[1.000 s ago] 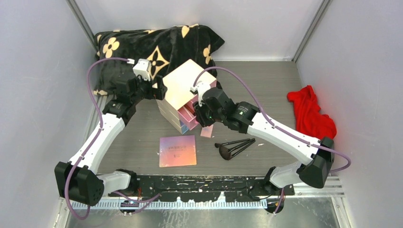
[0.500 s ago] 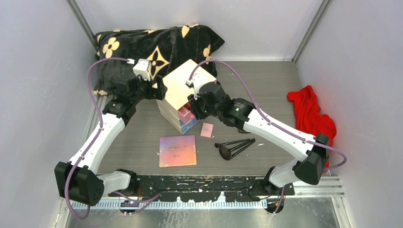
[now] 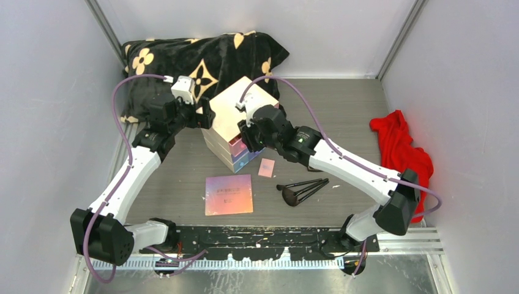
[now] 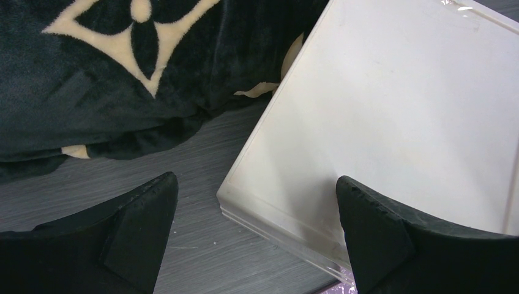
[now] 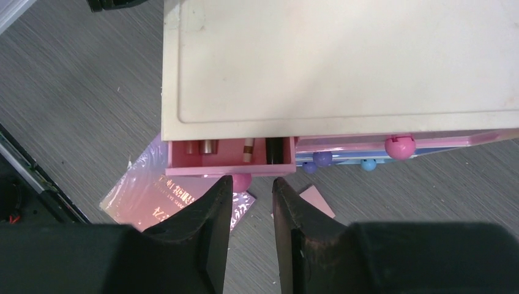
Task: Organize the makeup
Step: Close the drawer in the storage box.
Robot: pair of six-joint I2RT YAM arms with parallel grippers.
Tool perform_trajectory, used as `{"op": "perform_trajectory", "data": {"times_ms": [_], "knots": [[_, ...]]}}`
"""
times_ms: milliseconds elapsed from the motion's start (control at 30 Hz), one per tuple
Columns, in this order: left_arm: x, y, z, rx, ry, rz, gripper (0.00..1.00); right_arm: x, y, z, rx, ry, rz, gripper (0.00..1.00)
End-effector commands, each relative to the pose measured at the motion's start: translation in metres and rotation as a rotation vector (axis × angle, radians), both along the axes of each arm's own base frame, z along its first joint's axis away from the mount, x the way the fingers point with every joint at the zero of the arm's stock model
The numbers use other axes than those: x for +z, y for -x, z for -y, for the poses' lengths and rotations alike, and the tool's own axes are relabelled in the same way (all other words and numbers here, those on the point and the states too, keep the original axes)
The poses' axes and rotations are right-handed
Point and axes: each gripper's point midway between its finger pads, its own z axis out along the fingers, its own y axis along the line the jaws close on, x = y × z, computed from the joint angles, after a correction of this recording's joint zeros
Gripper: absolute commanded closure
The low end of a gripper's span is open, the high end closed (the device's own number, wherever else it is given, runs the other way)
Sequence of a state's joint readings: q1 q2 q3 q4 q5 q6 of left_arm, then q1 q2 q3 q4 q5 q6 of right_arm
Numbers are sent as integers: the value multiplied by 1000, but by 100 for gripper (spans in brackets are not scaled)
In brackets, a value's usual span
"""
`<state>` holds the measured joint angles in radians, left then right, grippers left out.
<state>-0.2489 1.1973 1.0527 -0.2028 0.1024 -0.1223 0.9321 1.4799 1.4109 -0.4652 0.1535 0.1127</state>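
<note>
Top external view gives us the cream box, a smooth blocky cube with pink and blue drawers. It stands on the grey wood-grain counter, its back corner just beside a plush black blanket with cream flower motifs. The left gripper hovers at the box's left rear corner. In the left wrist view its fingers stand wide, one over the counter and one over the box's matte lid, holding nothing.

The right gripper is at the box's front. In the right wrist view its fingers are narrow. The round pink knob of the top pink drawer sits between them, against one finger with a sliver of gap to the other. That drawer is slightly out, and in it we see gold tubes, a thin stick and a black item.

On the counter in front lie the flat square iridescent palette, glossy pink-purple, the tiny pink square compact near it, and black-handled brushes fanned together. A crumpled red cloth lies well apart at the right.
</note>
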Motion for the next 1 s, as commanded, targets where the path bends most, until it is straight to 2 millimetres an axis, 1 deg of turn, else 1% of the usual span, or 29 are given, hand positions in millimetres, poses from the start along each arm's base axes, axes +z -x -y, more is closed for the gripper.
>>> {"op": "perform_trajectory", "data": {"times_ms": [0,67,200,367,500,600,867,967], "knots": [[-7,1,-4,2,-29,-14,0,43,0,12,-30,-102,101,63],[-7,1,-4,4,-31,-13,0,39,2,14,-29,-90,89,63],[-7,2,-5,8,-36,-13,0,24,6,14,-20,-75,57,63],[-9,1,-5,7,-37,-18,0,10,7,7,1,-72,32,63],[-8,0,-5,9,-38,-17,0,6,2,-1,12,-69,35,63],[-8,0,-6,11,-42,-15,0,10,-2,-7,22,-76,45,63],[-9,1,-5,9,-38,-19,0,5,-14,-22,38,-76,52,63],[-9,1,-6,10,-37,-18,0,8,-20,-27,37,-91,69,63]]}}
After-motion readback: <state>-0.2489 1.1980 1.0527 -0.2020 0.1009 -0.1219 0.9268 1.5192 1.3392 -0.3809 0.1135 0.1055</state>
